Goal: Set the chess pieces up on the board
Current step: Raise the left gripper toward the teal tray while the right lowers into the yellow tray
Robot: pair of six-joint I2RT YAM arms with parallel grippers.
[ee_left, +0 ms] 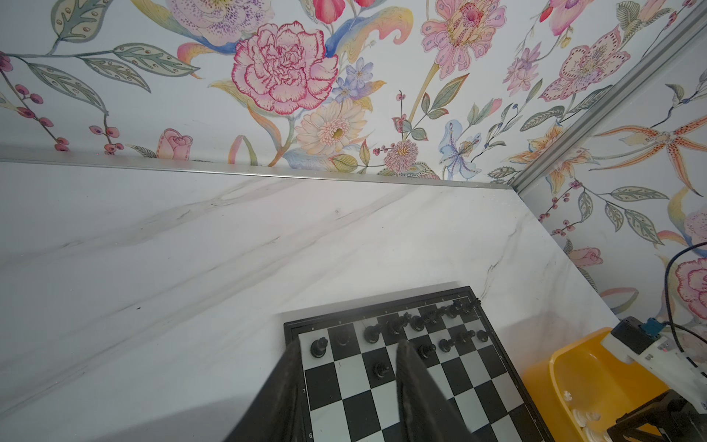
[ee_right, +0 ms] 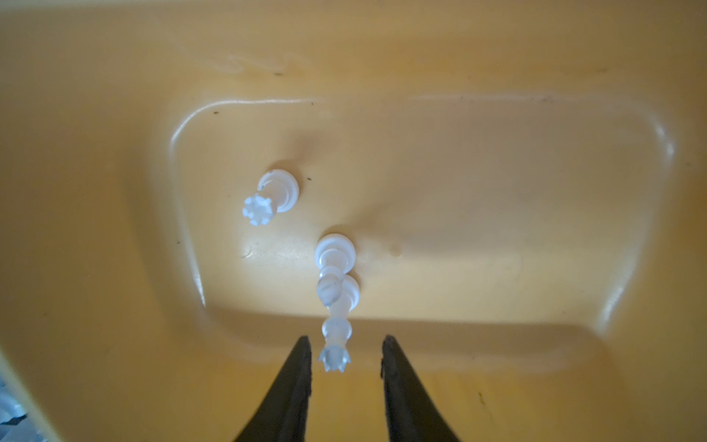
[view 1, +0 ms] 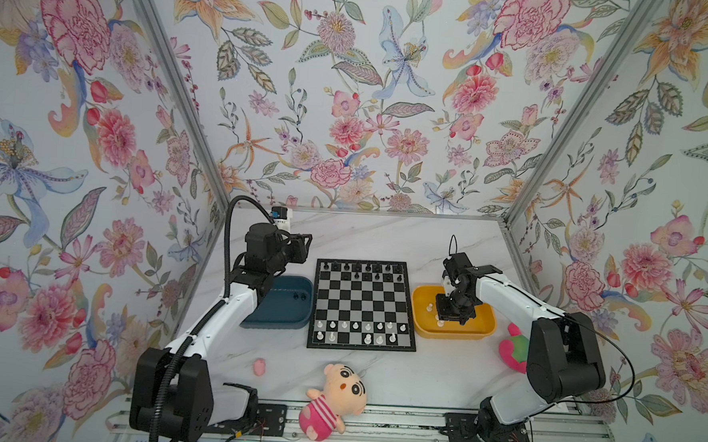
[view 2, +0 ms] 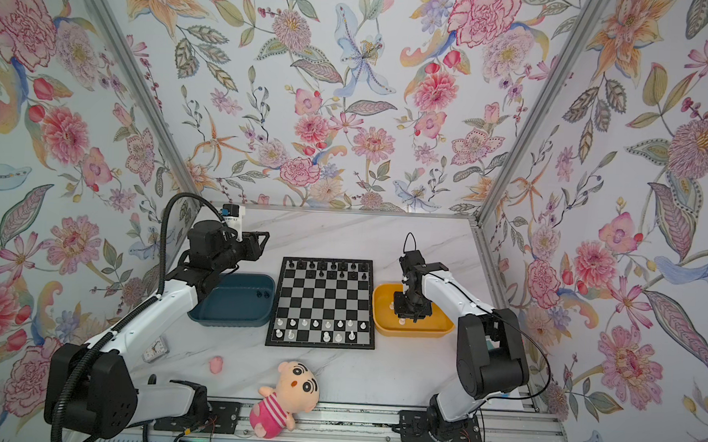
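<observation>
Right hand part open, gripping nothing, low inside the yellow tray, with the crown of a white chess piece between its fingertips, unclamped; two more white pieces just beyond. Beside the tray on the surface, the board, black pieces along the far ranks, white along the near. Near its far corner, left hand raised, fingers parted, empty.

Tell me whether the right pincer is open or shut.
Open. In the right wrist view the right pincer shows its fingers apart, a white crowned piece between them, not gripped.
</observation>
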